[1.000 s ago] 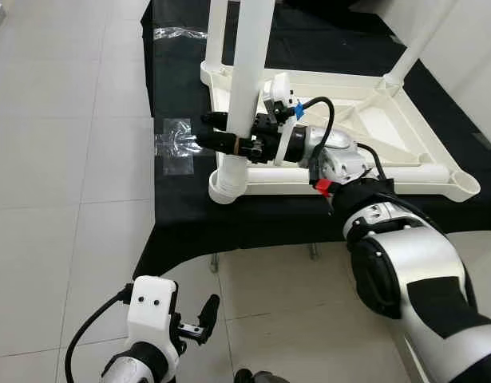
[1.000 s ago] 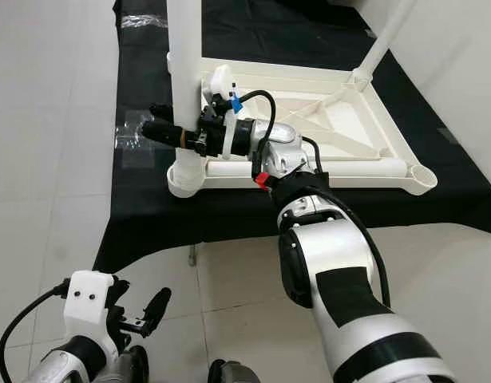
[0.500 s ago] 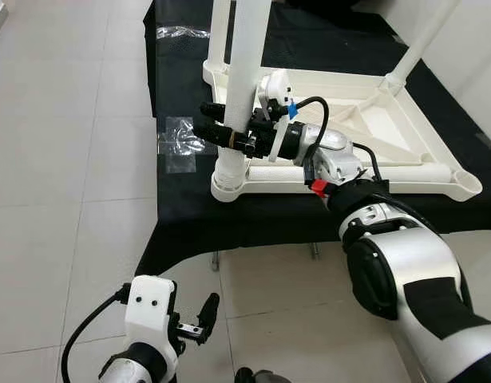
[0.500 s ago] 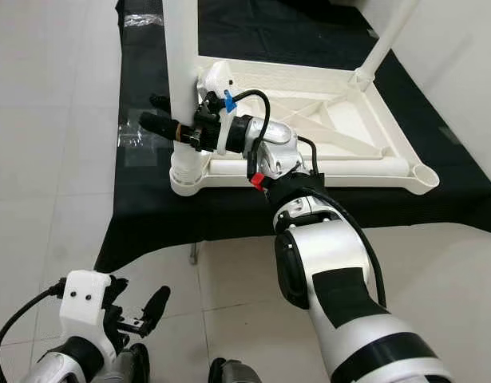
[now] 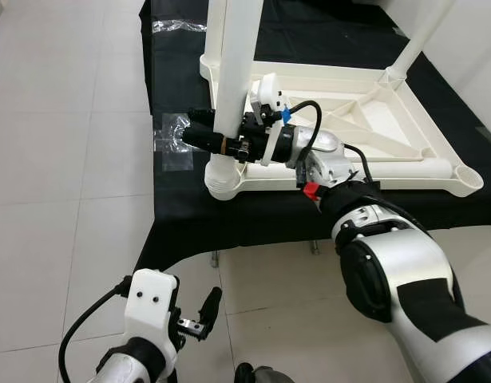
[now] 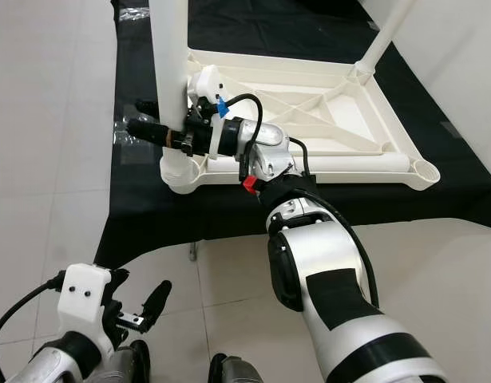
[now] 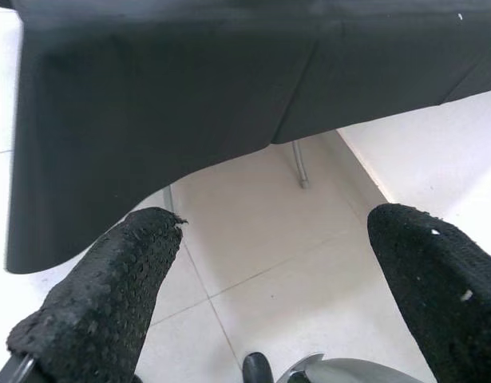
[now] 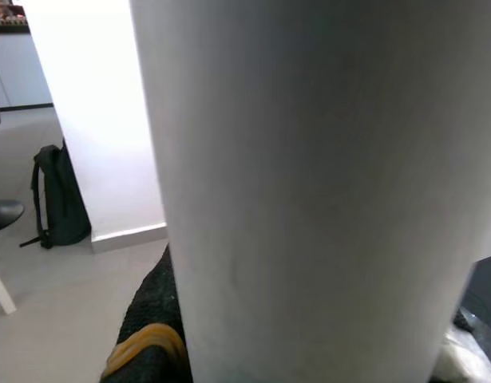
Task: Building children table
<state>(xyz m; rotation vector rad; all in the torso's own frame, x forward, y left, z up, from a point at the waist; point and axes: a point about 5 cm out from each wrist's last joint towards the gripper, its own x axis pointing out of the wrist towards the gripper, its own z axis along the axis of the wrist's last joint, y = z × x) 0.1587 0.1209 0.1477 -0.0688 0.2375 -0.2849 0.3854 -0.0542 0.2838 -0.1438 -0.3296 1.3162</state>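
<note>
A white children's table [image 5: 389, 179] lies upside down on a black cloth [image 5: 181, 215]. A white leg [image 5: 233, 64] stands upright in the table's near-left corner socket [image 5: 221, 182]. My right gripper [image 5: 217, 142] is shut on this leg just above the socket, with one black finger [image 5: 197, 140] sticking out past it. In the right wrist view the leg [image 8: 309, 183] is pressed against a finger [image 8: 149, 343]. My left gripper [image 5: 199, 317] hangs low over the floor, open, with nothing between its fingers [image 7: 101, 303].
A second leg [image 5: 421, 36] stands at the far-right corner, and the near-right socket [image 5: 466, 177] holds none. Clear plastic wrap [image 5: 175, 144] lies on the cloth left of the table. Tiled floor surrounds the cloth, and a thin metal support [image 7: 297, 163] shows under it.
My right gripper and the leg it holds have shifted slightly to the left, the leg's top leaning that way. The left arm has stayed low.
</note>
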